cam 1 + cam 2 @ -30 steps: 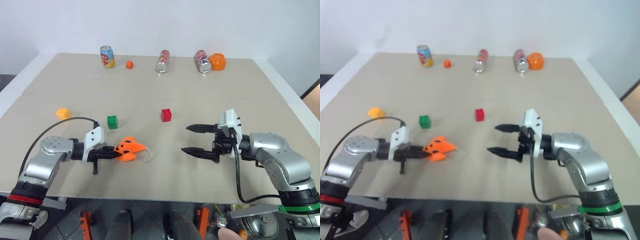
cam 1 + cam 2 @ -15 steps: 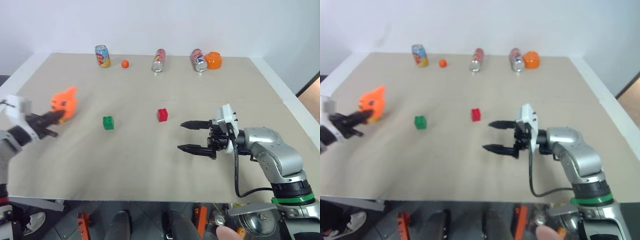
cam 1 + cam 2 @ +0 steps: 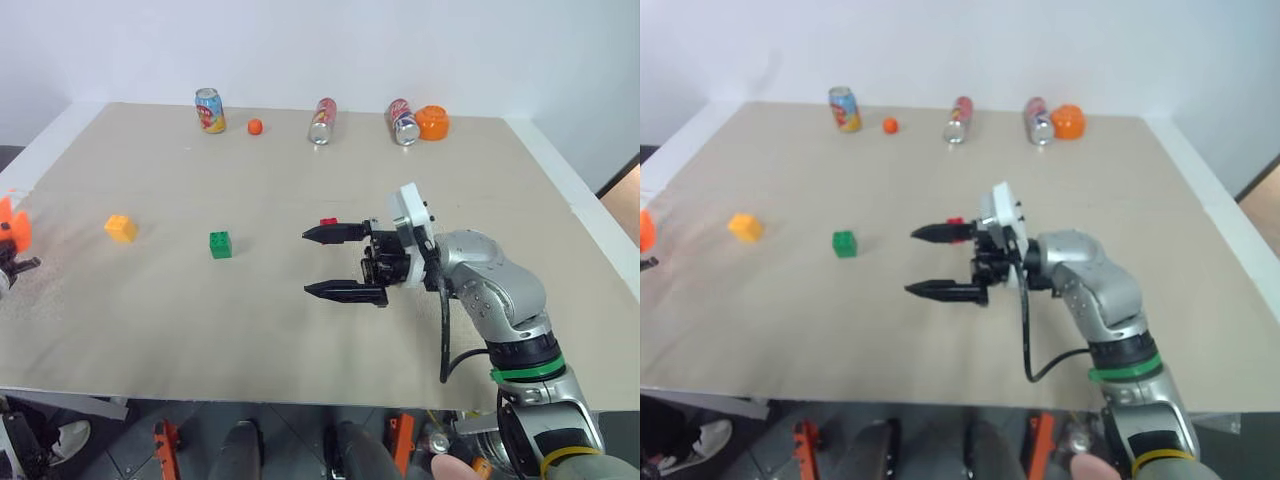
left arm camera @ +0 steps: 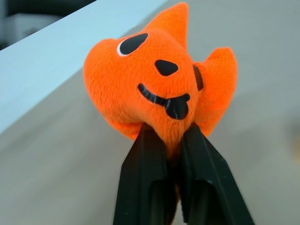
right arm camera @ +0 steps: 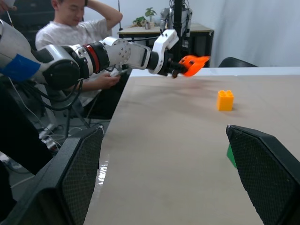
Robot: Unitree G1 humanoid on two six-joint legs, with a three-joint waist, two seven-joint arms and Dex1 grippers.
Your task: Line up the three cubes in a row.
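Note:
The yellow-orange cube and the green cube sit on the left half of the table. The red cube lies mid-table, mostly hidden behind the upper finger of my right gripper. That gripper is open, level and pointing left, with nothing between its fingers. My left gripper is shut on the orange pumpkin-faced toy, holding it up at the table's far left edge, well left of the yellow-orange cube. The right wrist view shows the toy beyond the yellow-orange cube.
Along the back edge are three soda cans, a small orange ball and an orange round object. A person sits beyond the table's left side.
My left gripper swung the orange toy from mid-table out to the far left edge, uncovering the yellow-orange cube. My right gripper moved left, up to the red cube, staying open.

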